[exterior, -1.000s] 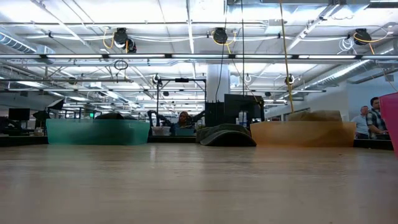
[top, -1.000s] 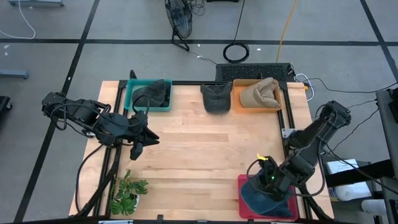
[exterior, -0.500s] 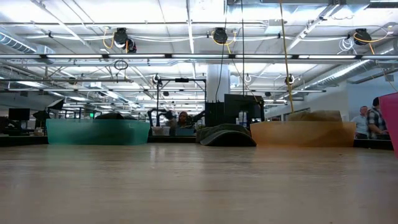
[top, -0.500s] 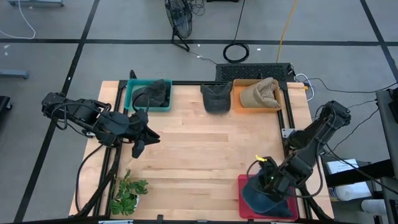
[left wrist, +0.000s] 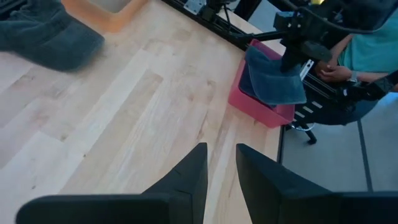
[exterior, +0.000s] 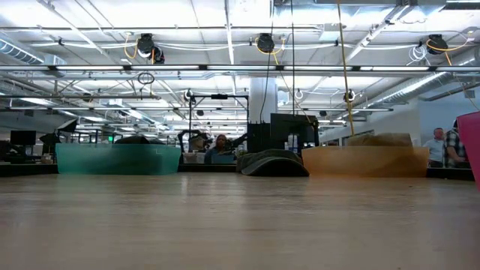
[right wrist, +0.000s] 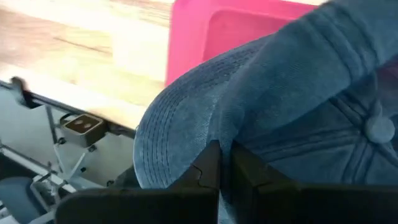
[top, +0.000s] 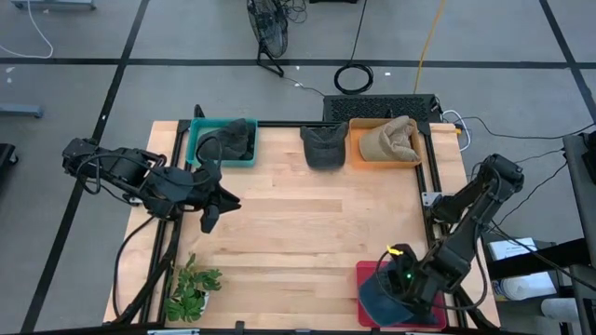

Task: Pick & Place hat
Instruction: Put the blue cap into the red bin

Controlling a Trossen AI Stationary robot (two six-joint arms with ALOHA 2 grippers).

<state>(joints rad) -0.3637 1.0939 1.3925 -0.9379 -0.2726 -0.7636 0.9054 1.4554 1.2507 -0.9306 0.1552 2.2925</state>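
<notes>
Presently: right pincer [top: 399, 282] clamped on blue hat [top: 380, 296] over pink bin [top: 365, 275]; brim overhangs rim, may spill. Left pincer [top: 210, 207] apart, idle.

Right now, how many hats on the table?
4: dark hat in teal bin, dark grey hat on bare wood, tan hat in orange bin, blue hat in pink bin.

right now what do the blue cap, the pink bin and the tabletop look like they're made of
Blue cap: soft woven fabric, probably cotton twill, matte; rows of stitching on the brim and a fabric button on top.
Pink bin: likely molded plastic; smooth, uniform walls with a slight sheen.
Tabletop: light wood, butcher-block style; visible strips and grain, satin finish.
</notes>
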